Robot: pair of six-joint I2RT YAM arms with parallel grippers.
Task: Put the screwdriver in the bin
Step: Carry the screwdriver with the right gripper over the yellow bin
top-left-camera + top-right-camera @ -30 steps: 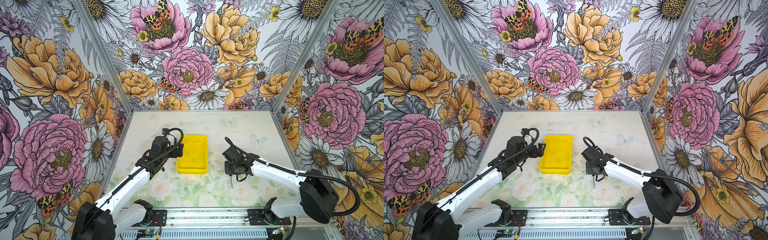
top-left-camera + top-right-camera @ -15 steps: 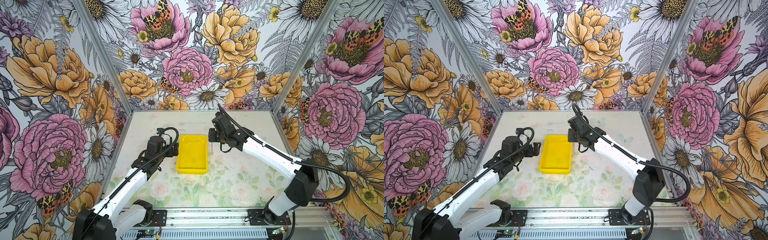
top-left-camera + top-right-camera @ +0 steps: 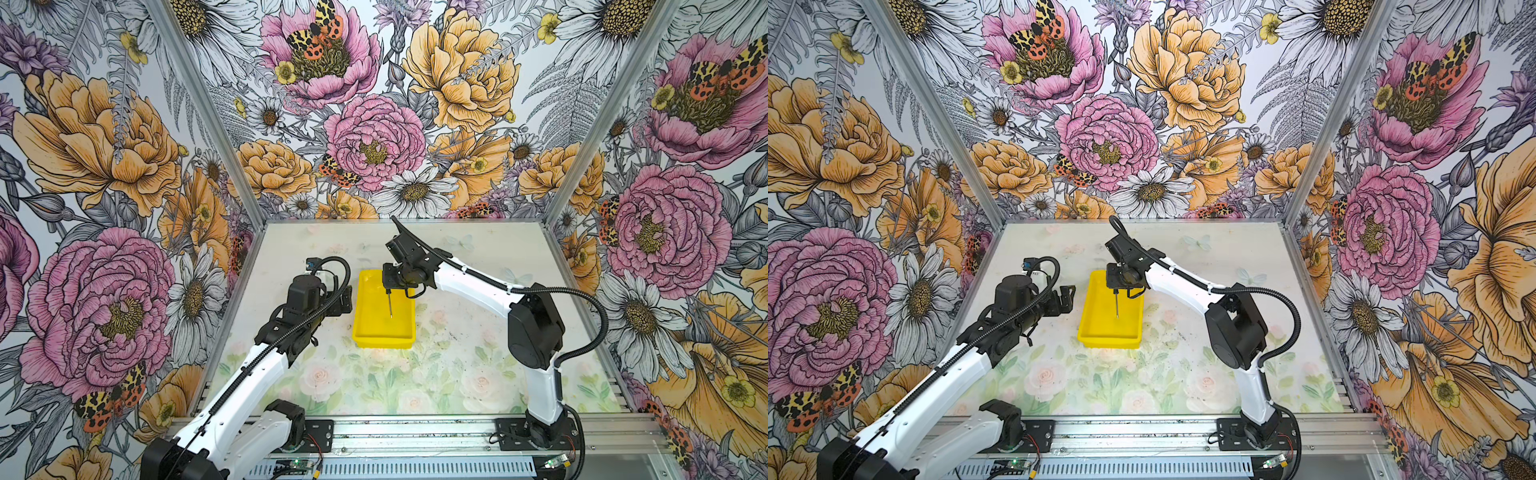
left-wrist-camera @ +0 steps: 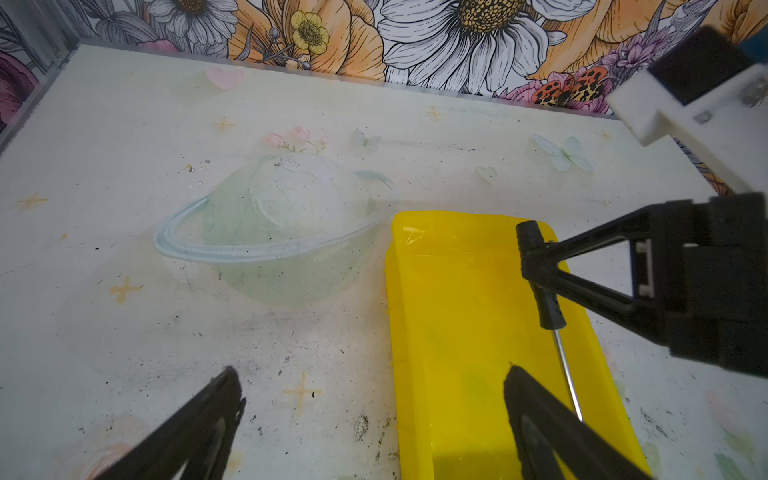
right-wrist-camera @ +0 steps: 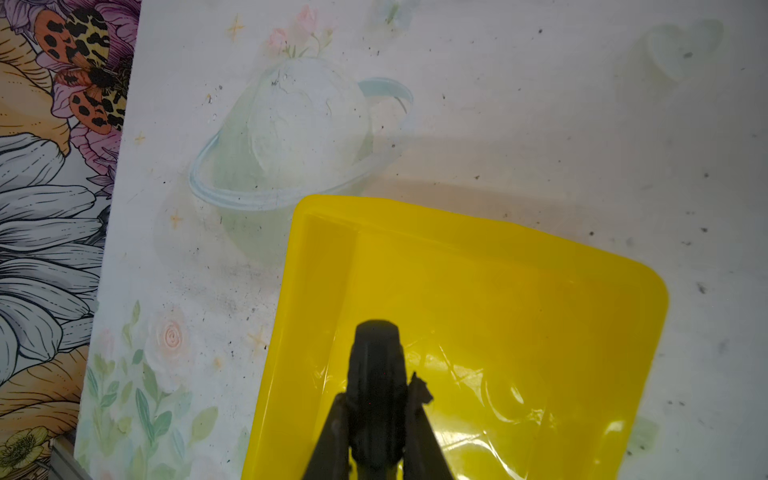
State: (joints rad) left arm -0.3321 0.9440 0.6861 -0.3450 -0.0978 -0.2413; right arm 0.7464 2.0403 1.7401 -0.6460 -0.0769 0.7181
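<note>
A slim screwdriver hangs above the inside of a bright yellow bin, pinched by its black ribbed handle between the fingers of the right gripper. They are closed tight on the handle. Its long axis is steep. The handle end is uppermost, and the thin silver shaft points down at the bin's floor and leans a little toward the counter's near edge. I cannot tell whether the tip touches the floor. In both top views the shaft shows as a short dark line over the far half of the bin, below the gripper. In the right wrist view the handle is seen nearly end on, a dark rounded stub over glossy yellow plastic. The bin is a shallow rectangle with rounded corners and a rolled rim, its long sides running from the near edge toward the back wall. The left gripper sits just beside the bin's left rim with its fingers spread wide and holding nothing. In the left wrist view one of its fingers overlaps the bin. Nothing else lies in the bin. The counter is a pale, scuffed sheet printed with faint roses, butterflies and a ringed planet. Walls papered with large pink and orange flowers enclose it on three sides. A metal rail at the near edge carries both white arms.
</note>
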